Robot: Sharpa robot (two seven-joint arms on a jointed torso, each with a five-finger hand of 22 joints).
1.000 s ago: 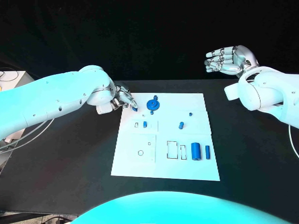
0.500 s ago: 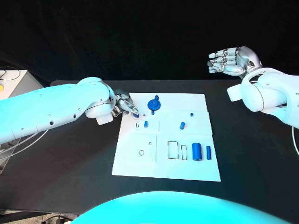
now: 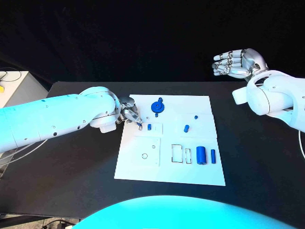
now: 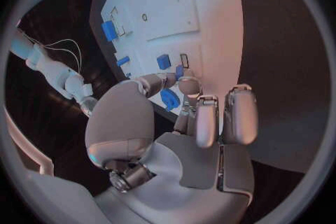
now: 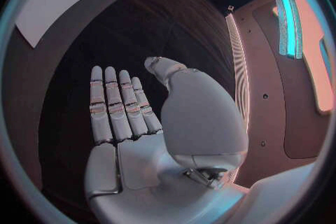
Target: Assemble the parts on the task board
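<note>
A small blue part point(image 3: 138, 123) is pinched in the fingertips of the left hand point(image 3: 128, 113), at the left edge of the task board point(image 3: 146, 167). Which way this part points cannot be told. The right hand point(image 3: 236, 62) is held up past the tabletop's point(image 3: 70, 162) far right corner, released, fingers spread.

My left hand point(image 3: 127, 113) sits at nine o'clock, fingers point(image 4: 207, 117) curled together, pointing down and pinching a small blue part point(image 4: 179, 71). My right hand point(image 3: 236, 62) hovers at two o'clock, raised, empty, fingers point(image 5: 117, 106) extended.
</note>
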